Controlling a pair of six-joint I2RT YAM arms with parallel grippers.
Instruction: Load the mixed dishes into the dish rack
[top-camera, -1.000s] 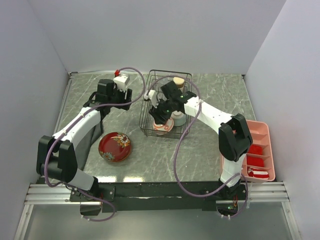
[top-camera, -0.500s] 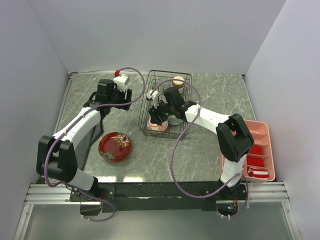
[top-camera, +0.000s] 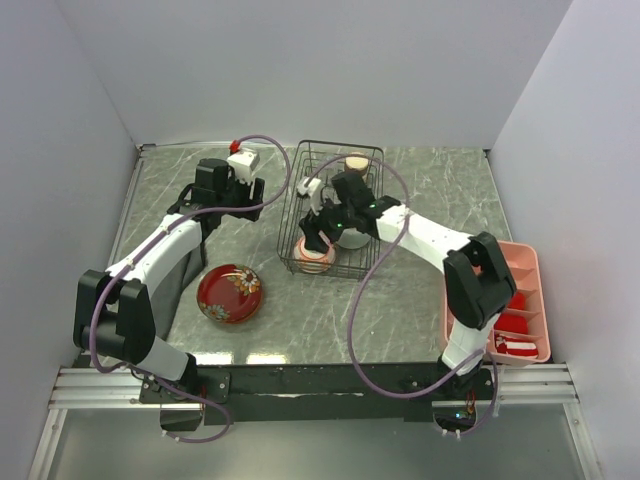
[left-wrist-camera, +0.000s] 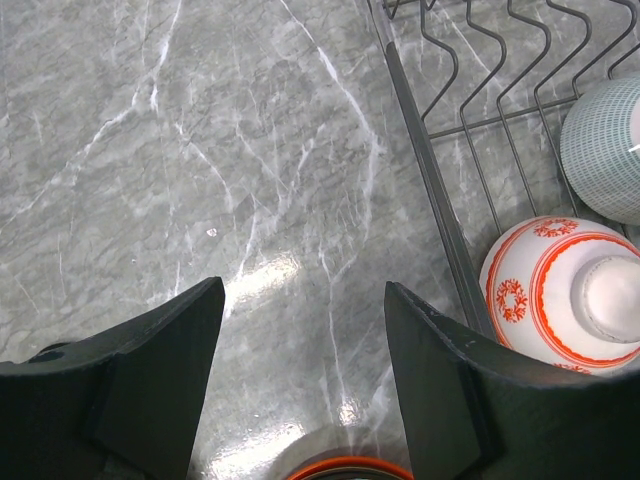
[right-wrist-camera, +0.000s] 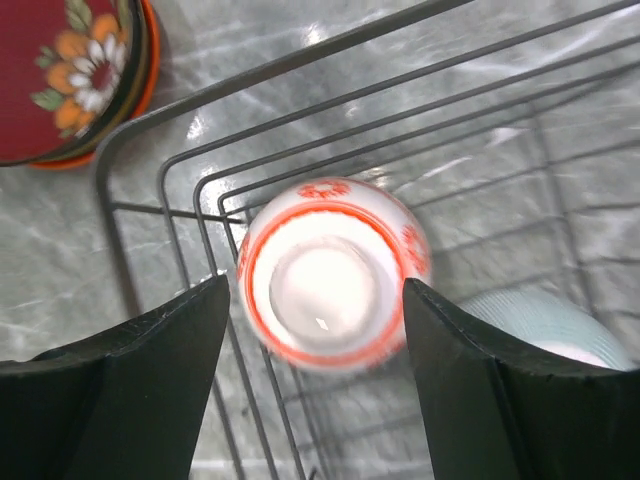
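Note:
The black wire dish rack (top-camera: 335, 150) stands at the table's middle back. The reddish bowl with white base (top-camera: 313, 258) lies upside down in its near-left corner, also in the right wrist view (right-wrist-camera: 325, 275) and the left wrist view (left-wrist-camera: 560, 295). My right gripper (top-camera: 322, 232) hovers open just above it, jaws apart on either side (right-wrist-camera: 315, 285). The mint-green bowl (left-wrist-camera: 605, 150) and the tan cup (top-camera: 356, 162) are in the rack. The red floral bowl (top-camera: 230, 293) sits on the orange-rimmed plate (right-wrist-camera: 150, 60) left of the rack. My left gripper (top-camera: 250, 202) is open and empty (left-wrist-camera: 305, 290).
A pink compartment tray (top-camera: 520, 262) with red items stands at the right edge. White walls close in the table on three sides. The rack's left wire wall (left-wrist-camera: 425, 170) runs close beside my left gripper.
My right gripper has opened wider at the reddish bowl in the rack's near-left corner, and its jaws now stand apart from it. The left arm has not moved.

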